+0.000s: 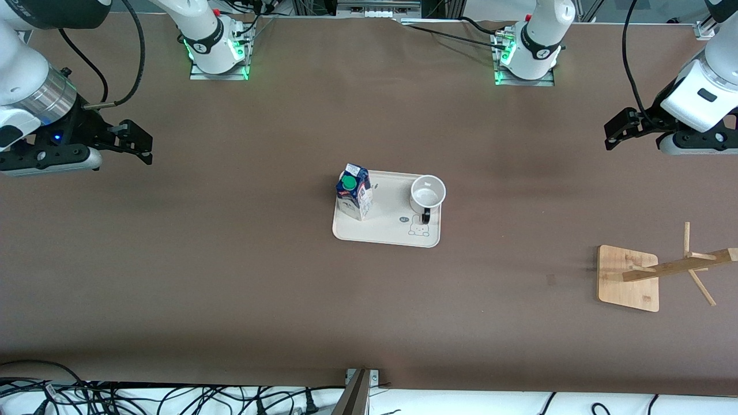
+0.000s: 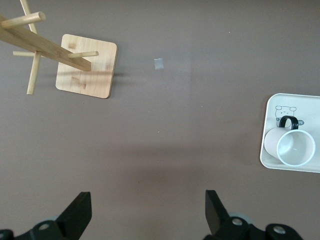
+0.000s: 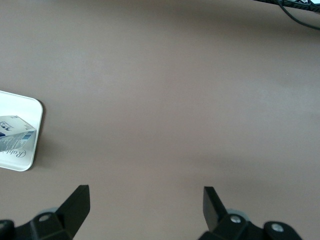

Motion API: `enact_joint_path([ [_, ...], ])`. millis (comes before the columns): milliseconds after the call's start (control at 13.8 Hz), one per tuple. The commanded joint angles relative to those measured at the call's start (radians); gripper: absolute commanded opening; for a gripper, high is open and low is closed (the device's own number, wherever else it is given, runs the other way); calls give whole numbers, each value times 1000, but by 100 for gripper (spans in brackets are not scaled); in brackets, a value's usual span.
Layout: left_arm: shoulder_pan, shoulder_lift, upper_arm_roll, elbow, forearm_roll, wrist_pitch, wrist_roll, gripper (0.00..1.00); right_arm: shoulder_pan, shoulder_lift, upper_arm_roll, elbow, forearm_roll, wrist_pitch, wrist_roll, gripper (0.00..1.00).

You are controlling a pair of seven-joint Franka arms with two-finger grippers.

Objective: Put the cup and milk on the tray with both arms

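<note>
The cream tray lies in the middle of the table. On it stands the blue and white milk with its green cap, at the end toward the right arm. The white cup stands upright on the tray's end toward the left arm, its black handle pointing toward the front camera. My left gripper hangs open and empty over bare table at the left arm's end. My right gripper hangs open and empty at the right arm's end. The left wrist view shows its gripper, cup and tray. The right wrist view shows its gripper, the tray's corner and milk.
A wooden rack with a square base and pegged pole stands nearer the front camera toward the left arm's end, also in the left wrist view as rack base. A small pale patch lies on the brown table beside it. Cables run along the table's front edge.
</note>
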Motion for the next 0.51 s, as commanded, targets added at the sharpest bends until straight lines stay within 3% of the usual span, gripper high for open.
enact_joint_path([
  [0,-1,4,2,20,-13,-19,21,100,-2,-7,5,-3,-19,-8,-2,100],
  [434,-1,48,2,86,-16,-28,15,100,-1,-7,5,-3,-19,-8,1,100],
])
